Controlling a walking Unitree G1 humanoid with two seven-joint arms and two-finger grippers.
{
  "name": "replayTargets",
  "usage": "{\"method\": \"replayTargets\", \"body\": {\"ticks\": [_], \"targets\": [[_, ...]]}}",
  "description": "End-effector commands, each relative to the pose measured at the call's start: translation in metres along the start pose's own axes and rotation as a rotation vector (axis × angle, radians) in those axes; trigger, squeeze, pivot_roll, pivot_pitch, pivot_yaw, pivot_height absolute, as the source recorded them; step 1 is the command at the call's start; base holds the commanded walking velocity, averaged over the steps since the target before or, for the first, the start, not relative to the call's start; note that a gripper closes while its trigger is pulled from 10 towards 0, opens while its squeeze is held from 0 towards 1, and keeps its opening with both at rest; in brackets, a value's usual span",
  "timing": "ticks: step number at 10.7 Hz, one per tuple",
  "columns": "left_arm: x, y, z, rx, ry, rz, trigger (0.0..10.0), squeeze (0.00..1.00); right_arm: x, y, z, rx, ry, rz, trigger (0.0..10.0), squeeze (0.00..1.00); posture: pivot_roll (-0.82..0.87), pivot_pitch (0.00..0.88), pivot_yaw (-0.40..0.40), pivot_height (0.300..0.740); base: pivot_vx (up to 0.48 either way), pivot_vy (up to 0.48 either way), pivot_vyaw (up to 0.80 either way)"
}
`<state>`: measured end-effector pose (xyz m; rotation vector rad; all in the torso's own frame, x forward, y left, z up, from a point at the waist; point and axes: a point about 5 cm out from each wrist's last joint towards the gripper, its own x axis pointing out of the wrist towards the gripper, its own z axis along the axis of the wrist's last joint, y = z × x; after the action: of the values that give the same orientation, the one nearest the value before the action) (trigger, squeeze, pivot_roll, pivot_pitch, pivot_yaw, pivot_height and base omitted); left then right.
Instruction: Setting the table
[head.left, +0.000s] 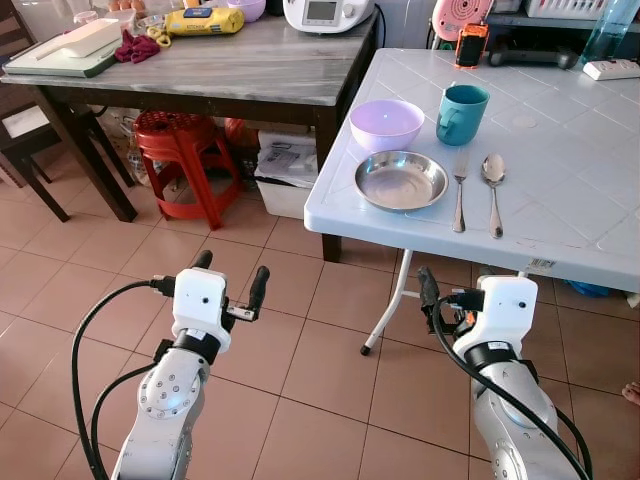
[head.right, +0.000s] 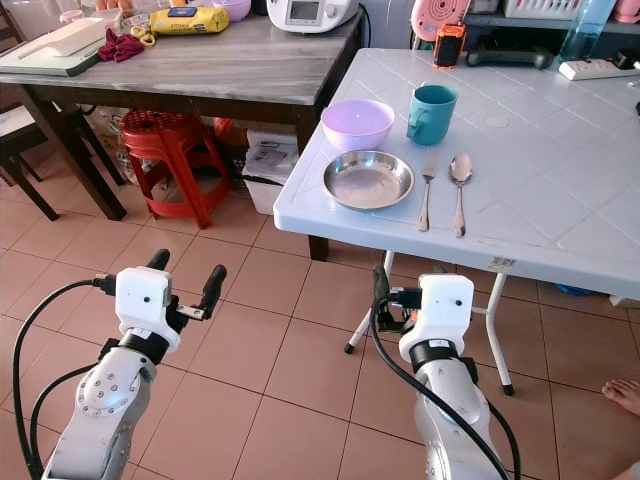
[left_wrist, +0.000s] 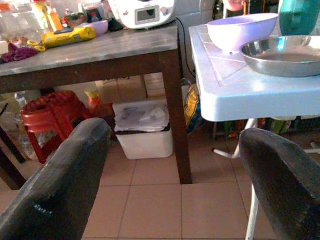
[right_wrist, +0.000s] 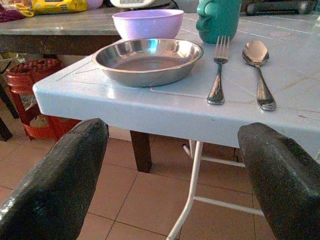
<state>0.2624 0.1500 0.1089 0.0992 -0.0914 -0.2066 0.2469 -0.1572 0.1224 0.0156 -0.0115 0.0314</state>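
Note:
On the near left corner of the white plastic table (head.left: 560, 215) stands a place setting. A steel plate (head.left: 401, 180) lies by the edge, a lilac bowl (head.left: 386, 123) behind it and a teal mug (head.left: 461, 113) to the bowl's right. A fork (head.left: 460, 190) and a spoon (head.left: 493, 185) lie side by side to the right of the plate. Both my grippers hang over the tiled floor, in front of and a little higher than the table top. The left gripper (head.left: 233, 265) is open and holds nothing. The right gripper (right_wrist: 172, 132) is open too, facing the table edge and the plate (right_wrist: 148, 60).
Left of the white table is a dark wooden table (head.left: 250, 70) carrying a tray, a yellow packet and an appliance. Under it stand a red stool (head.left: 180, 150) and a white bin (head.left: 285, 180). A person's toes (head.left: 632, 392) show at the right edge.

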Motion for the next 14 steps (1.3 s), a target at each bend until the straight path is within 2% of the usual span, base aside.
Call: {"method": "replayTargets", "body": {"ticks": [1,2,3,4,6,8,14], "targets": [[0.015,0.020,0.004,0.024,0.078,0.031,10.0,0.00,0.008,-0.007,-0.007,0.133,0.111,-0.018,10.0,0.00,-0.05,0.050,0.079,0.740,0.000,0.000,0.00],[0.013,0.019,-0.002,0.034,0.077,0.114,10.0,0.00,0.003,-0.017,0.002,0.116,0.055,-0.095,10.0,0.00,-0.06,0.028,0.075,0.740,0.000,0.000,0.00],[0.009,0.017,-0.008,-0.029,0.082,0.125,10.0,0.00,0.004,-0.018,0.006,0.096,0.037,-0.096,10.0,0.00,-0.08,0.013,0.079,0.740,0.000,0.000,0.00],[0.011,0.017,-0.004,-0.019,0.054,0.100,10.0,0.00,0.007,-0.014,0.009,0.040,0.025,-0.042,10.0,0.00,-0.07,0.013,0.074,0.740,0.000,0.000,0.00],[0.017,0.020,-0.001,0.022,0.048,0.060,10.0,0.00,0.015,-0.016,0.003,0.049,0.049,-0.034,10.0,0.00,-0.04,0.024,0.076,0.740,0.000,0.000,0.00],[0.021,0.028,-0.002,0.015,0.063,0.123,10.0,0.00,0.018,-0.010,-0.008,0.051,0.095,-0.053,10.0,0.00,-0.03,0.045,0.079,0.740,0.000,0.000,0.00],[0.021,0.028,-0.002,0.015,0.063,0.123,10.0,0.00,0.018,-0.010,-0.008,0.051,0.095,-0.053,10.0,0.00,-0.03,0.045,0.079,0.740,0.000,0.000,0.00]]}}
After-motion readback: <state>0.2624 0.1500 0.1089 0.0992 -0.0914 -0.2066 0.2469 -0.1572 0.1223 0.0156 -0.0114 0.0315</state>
